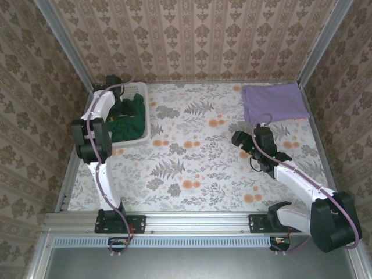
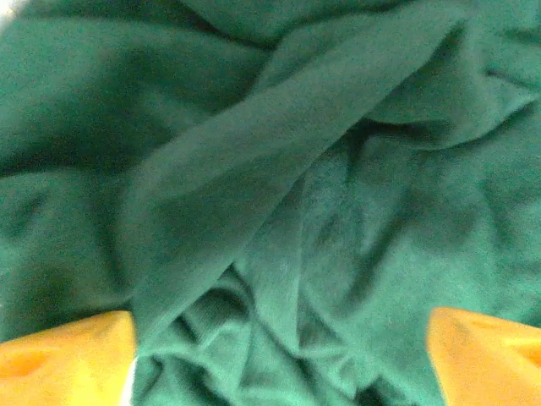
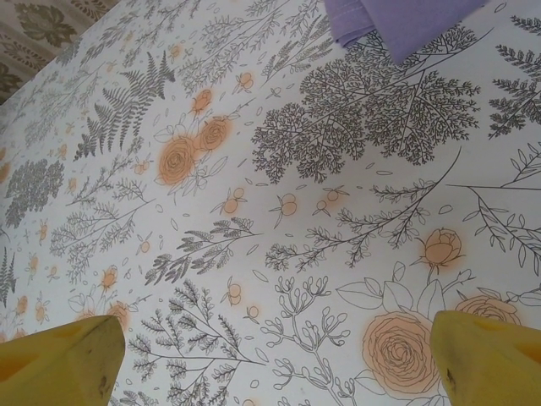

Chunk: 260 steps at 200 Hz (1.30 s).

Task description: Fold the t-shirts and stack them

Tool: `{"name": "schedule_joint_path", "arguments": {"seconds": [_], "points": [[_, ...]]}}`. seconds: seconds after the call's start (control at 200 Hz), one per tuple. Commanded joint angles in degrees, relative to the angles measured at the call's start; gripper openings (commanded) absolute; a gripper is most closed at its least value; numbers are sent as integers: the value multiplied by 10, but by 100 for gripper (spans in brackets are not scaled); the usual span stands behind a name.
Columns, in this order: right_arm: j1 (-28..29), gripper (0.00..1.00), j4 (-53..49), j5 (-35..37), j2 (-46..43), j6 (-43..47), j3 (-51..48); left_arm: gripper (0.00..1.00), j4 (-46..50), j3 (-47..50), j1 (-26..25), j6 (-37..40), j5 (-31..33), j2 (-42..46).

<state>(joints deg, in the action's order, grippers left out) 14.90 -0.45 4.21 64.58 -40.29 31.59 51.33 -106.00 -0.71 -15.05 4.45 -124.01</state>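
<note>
Floral table [image 3: 279, 194] lies under the spread right pincer [image 3: 277, 338]; spread left pincer [image 2: 279, 326] hangs over the green t-shirt [image 2: 254, 169].

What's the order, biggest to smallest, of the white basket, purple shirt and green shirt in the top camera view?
1. white basket, largest.
2. purple shirt, somewhat smaller.
3. green shirt, smallest as seen, but bunched inside the basket, so its spread-out size is unsure.

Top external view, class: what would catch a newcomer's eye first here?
The crumpled dark green t-shirt heaped in the white basket at the far left of the table draws the eye, with the left gripper open over it. Opposite, the lilac t-shirt lies folded flat in the far right corner.
</note>
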Motion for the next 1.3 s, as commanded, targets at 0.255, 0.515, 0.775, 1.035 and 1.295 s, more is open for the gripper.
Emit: {"name": "schedule_joint_path", "arguments": {"seconds": [0.255, 0.515, 0.775, 1.035, 1.295], "points": [[5, 94, -4, -7, 5, 4, 20, 0, -121, 32, 19, -63, -81, 51], [5, 94, -3, -7, 6, 5, 20, 0, -141, -24, -35, -6, 57, 221], [6, 94, -1, -9, 6, 7, 22, 0, -223, -84, -238, 109, 144, 361], [10, 94, 12, -13, -5, 13, 14, 0, -226, -183, -434, 196, 166, 329], [11, 95, 20, 16, -44, 9, -6, 0, -211, -60, -395, 74, 120, 307]]}}
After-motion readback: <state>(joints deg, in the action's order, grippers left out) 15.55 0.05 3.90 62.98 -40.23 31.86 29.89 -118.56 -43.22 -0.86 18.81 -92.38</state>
